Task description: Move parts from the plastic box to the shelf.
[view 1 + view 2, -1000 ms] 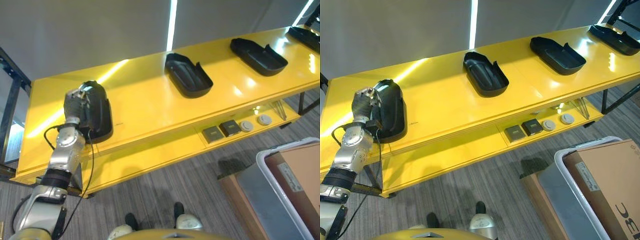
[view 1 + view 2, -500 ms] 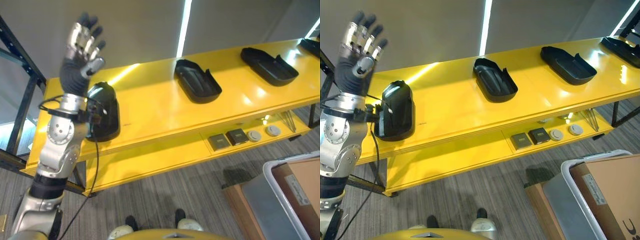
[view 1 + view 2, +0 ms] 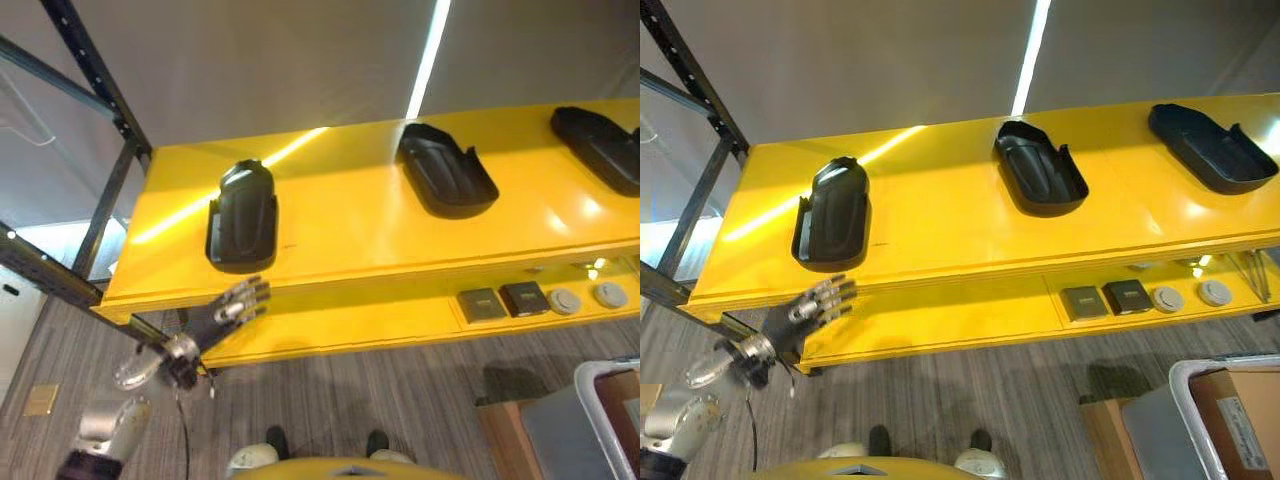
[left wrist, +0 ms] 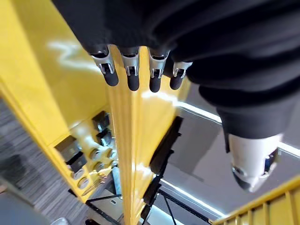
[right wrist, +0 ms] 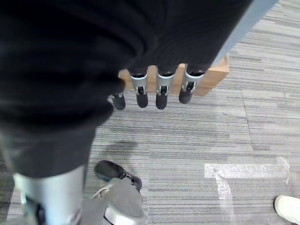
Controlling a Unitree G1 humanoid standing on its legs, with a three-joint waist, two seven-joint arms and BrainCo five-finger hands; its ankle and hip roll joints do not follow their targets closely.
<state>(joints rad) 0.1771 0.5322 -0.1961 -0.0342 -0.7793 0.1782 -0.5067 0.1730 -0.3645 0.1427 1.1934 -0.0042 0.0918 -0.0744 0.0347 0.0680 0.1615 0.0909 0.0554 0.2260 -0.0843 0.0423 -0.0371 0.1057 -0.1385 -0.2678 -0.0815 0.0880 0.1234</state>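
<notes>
Three black parts lie on the yellow shelf (image 3: 340,215), well apart from each other. The nearest part (image 3: 241,216) sits at the left end, the middle part (image 3: 447,182) and the far part (image 3: 598,148) further right. They look like hard, smooth plastic shells, probably light and a bit slippery. I think the best hold is around the raised rim. The corner of the plastic box (image 3: 1230,415) shows at the lower right. The left hand (image 3: 228,312) hangs below the shelf's front edge, fingers straight and spread, holding nothing. The right hand (image 5: 154,91) points down at the floor (image 5: 197,140), fingers relaxed and empty.
</notes>
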